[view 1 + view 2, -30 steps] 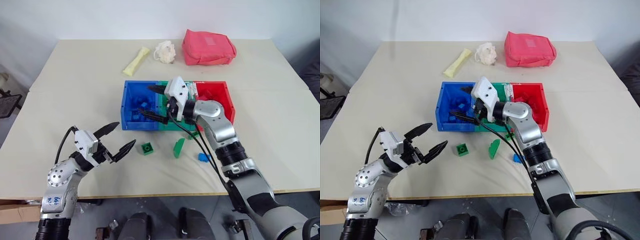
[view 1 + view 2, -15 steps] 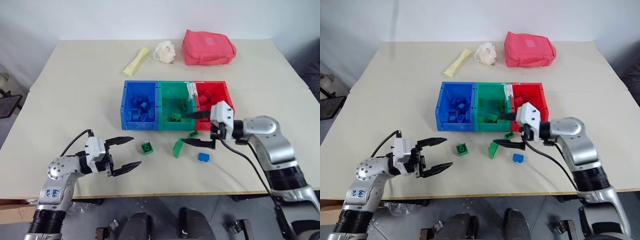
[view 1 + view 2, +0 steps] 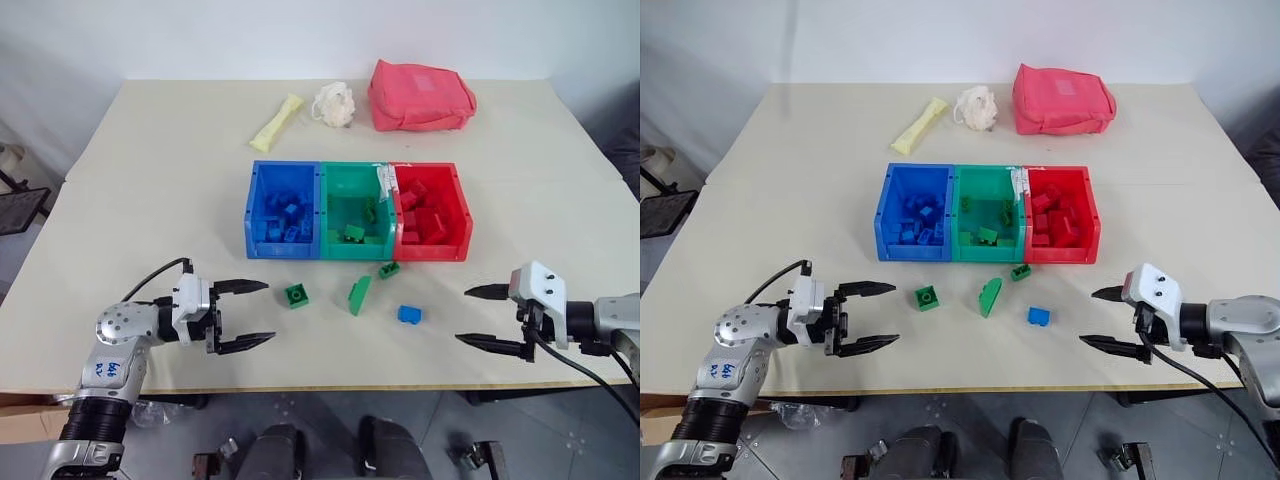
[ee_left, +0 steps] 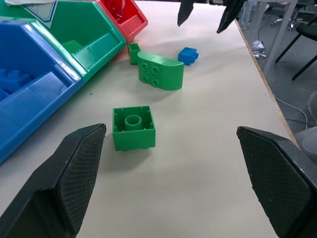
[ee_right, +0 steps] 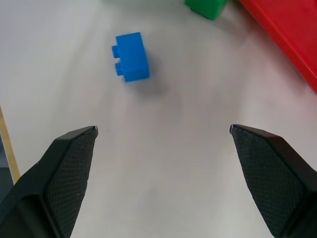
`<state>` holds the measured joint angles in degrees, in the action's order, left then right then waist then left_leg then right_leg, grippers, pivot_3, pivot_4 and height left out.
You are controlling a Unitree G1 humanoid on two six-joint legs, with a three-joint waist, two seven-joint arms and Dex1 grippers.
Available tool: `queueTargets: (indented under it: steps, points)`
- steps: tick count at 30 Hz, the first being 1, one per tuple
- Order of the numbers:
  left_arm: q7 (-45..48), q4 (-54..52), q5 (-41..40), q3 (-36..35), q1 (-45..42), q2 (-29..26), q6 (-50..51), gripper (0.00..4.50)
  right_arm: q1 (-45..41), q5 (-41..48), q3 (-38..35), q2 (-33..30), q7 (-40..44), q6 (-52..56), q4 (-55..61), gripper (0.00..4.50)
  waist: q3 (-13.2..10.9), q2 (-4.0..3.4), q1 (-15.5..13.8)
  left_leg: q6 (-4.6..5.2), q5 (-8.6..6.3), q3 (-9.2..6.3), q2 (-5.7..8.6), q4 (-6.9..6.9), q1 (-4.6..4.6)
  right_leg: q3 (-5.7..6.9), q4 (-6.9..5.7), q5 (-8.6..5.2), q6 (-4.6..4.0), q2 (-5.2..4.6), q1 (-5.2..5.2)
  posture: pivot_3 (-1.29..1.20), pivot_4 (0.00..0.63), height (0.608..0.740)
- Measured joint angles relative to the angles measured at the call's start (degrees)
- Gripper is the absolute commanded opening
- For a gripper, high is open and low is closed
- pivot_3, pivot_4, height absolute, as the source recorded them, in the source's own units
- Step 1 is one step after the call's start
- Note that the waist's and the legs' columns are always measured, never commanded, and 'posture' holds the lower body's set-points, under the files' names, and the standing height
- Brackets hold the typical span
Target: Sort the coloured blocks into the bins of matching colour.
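Both pairs of black, cross-hatched fingers gape wide and grip nothing: the left gripper [image 3: 243, 314] aims sideways at the square green brick [image 3: 295, 296], and the right gripper [image 3: 483, 317] faces the small blue brick [image 3: 408, 314]. Between those two lies the curved green wedge [image 3: 358, 295], its long axis running roughly toward the bins [image 3: 356, 250], with a small green brick [image 3: 389, 269] just beside the bins' front wall. All are glossy studded plastic on the matte cream table [image 3: 150, 180].
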<state>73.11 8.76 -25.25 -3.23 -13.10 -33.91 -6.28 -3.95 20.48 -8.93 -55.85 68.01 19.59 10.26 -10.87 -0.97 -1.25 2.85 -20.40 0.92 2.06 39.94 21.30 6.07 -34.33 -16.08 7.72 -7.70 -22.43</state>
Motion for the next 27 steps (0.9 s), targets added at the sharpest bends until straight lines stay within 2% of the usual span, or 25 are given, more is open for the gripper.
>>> queueTargets:
  steps: [6,11,15,18,27]
  points:
    - [0.61,-0.56,-0.18,-0.05,0.63,-0.03,0.60,4.50,-4.75,-1.74,7.99,3.59,-4.23,3.30,4.53,4.48,0.00,0.00,-0.06,-0.02,-0.01,-0.05,0.00,0.00,0.01,-0.10,0.03,0.00,0.00,-0.06,0.00,0.00,0.150,0.740]
    - [0.18,-6.21,-1.33,-0.25,5.60,-0.63,3.40,4.50,-9.42,-4.85,14.77,7.64,-7.17,5.19,4.58,4.48,0.00,0.00,-0.08,-0.02,-0.01,-0.16,0.03,0.00,0.06,-0.14,0.07,0.00,0.00,-0.10,0.00,0.00,0.150,0.740]
    - [-0.66,-11.24,-2.27,-1.08,10.87,-2.36,5.94,4.50,-10.50,-6.20,16.50,8.13,-7.54,5.61,3.60,4.48,0.00,0.00,-0.04,-0.03,-0.02,-0.23,0.03,-0.01,0.09,-0.19,0.17,0.00,-0.01,-0.12,0.04,0.00,0.150,0.740]
    - [-1.84,-14.66,-2.92,-2.11,13.50,-2.75,7.55,4.50,-10.75,-6.62,17.53,8.30,-7.27,5.53,3.18,3.89,0.00,0.00,-0.04,-0.04,-0.02,-0.25,0.02,-0.01,0.08,-0.21,0.28,-0.01,-0.02,-0.14,0.04,0.00,0.150,0.740]
    - [-4.78,-17.64,-3.88,-3.38,14.91,-2.33,9.29,4.50,-9.07,-6.40,15.92,6.39,-6.00,5.14,3.67,0.90,0.00,0.00,-0.10,-0.05,-0.03,-0.26,0.02,-0.01,0.08,-0.20,0.31,-0.01,-0.02,-0.13,0.07,0.00,0.150,0.740]
